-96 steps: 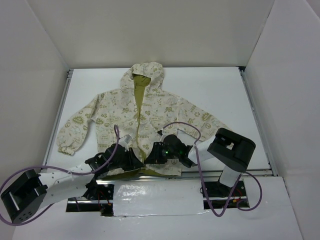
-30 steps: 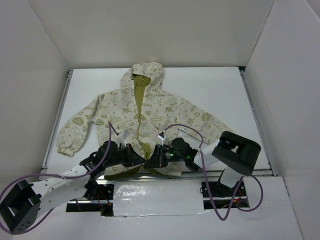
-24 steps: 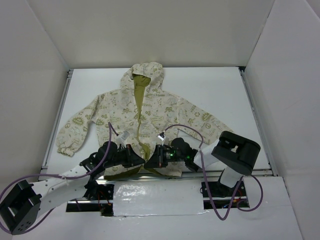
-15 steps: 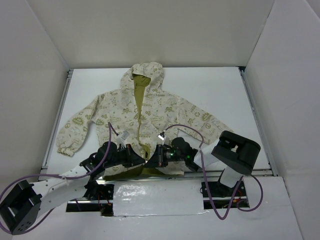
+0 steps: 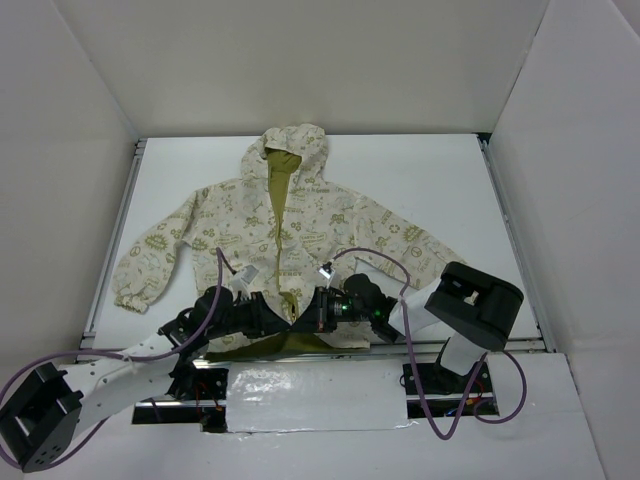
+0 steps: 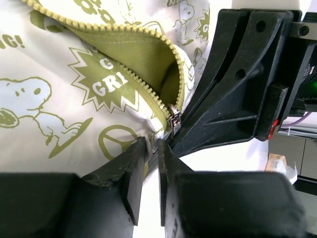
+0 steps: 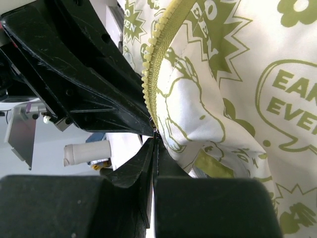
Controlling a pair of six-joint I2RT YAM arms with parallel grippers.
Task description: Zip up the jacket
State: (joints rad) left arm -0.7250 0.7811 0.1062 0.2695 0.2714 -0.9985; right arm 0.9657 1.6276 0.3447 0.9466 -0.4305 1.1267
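The cream jacket (image 5: pixel 300 215) with olive doodle prints lies flat on the white table, hood at the far end, its front open along the olive zipper. Both grippers meet at the near hem by the zipper's bottom. My left gripper (image 6: pixel 152 146) stands a little open with the jacket's edge showing in the gap, just short of the metal zipper slider (image 6: pixel 174 119). My right gripper (image 7: pixel 155 141) is shut at the lower end of the right zipper row (image 7: pixel 151 84). From above, the left gripper (image 5: pixel 283 318) and the right gripper (image 5: pixel 303 318) nearly touch.
White walls box in the table on three sides. A metal rail (image 5: pixel 455 346) runs along the near edge, with a silver taped patch (image 5: pixel 315 395) between the arm bases. Purple cables (image 5: pixel 370 255) loop over the jacket's lower part.
My left jaws, shut a second ago, have parted slightly. My right jaws have closed at the zipper's bottom end. Both arms have stayed nearly in place at the hem.
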